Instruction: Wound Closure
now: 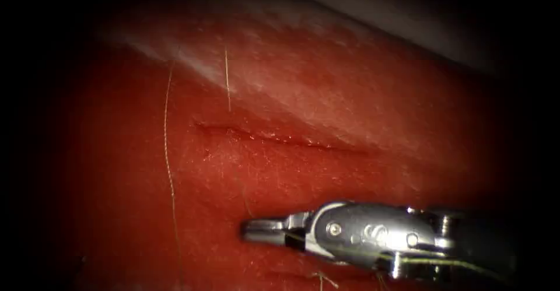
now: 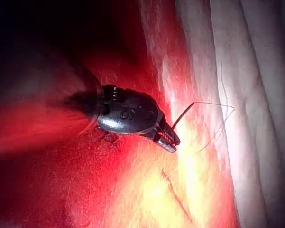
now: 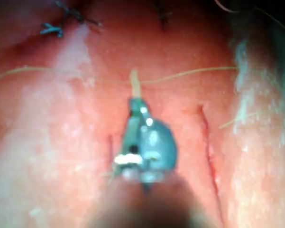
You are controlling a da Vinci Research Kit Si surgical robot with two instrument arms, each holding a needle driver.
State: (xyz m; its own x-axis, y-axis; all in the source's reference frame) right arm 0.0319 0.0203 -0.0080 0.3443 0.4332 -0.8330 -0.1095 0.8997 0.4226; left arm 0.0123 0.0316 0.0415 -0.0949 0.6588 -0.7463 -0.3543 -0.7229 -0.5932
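Broadly, the tissue (image 1: 361,110) carries a cut (image 1: 280,139) across its middle. Below the cut, the right tool (image 1: 262,231) has its jaws closed on the thread (image 1: 168,151), which trails back along the tool. The left tool (image 2: 168,138) is clamped shut near one end of the needle (image 2: 184,115), which is clear of the tissue.
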